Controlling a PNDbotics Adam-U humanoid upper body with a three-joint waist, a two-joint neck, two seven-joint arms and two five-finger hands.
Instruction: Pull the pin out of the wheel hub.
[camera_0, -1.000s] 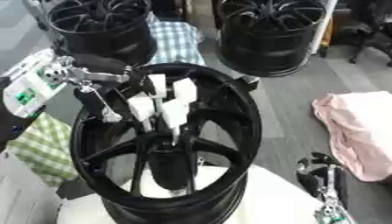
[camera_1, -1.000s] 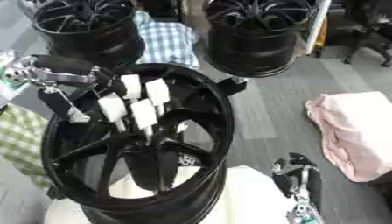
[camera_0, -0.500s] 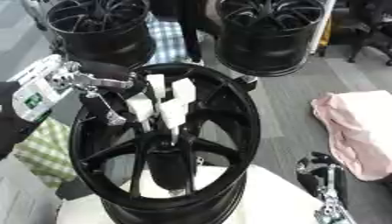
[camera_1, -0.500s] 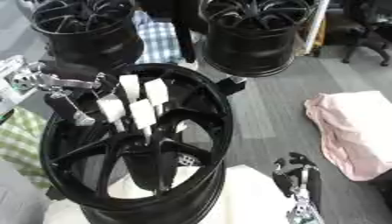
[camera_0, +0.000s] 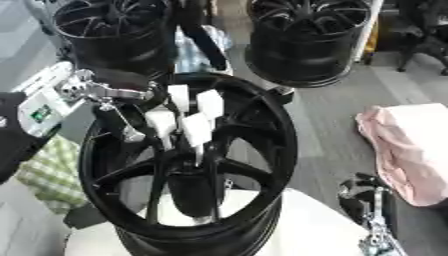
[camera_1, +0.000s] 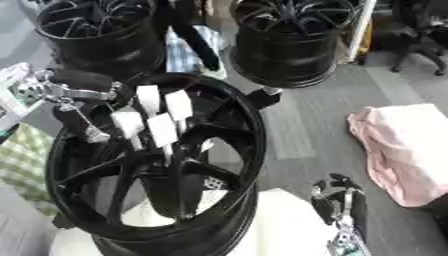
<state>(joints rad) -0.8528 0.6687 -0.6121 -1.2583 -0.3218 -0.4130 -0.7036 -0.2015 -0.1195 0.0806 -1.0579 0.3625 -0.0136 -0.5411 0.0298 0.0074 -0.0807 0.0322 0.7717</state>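
A black wheel (camera_0: 188, 165) stands tilted on a white counter (camera_0: 306, 225), its spokes facing the camera. The robot's left hand (camera_0: 184, 117) reaches over the upper rim, dark fingers beside the bunched white-capped pins at the hub (camera_0: 206, 160); whether they grip anything cannot be told. The right hand (camera_1: 337, 200) rests idle near the lower right corner, fingers relaxed. The wheel looks heavy and rigid, unlikely to shift under a pull. The pin is probably small, stiff and smooth, best pinched at its exposed end and drawn straight along its axis to avoid binding.
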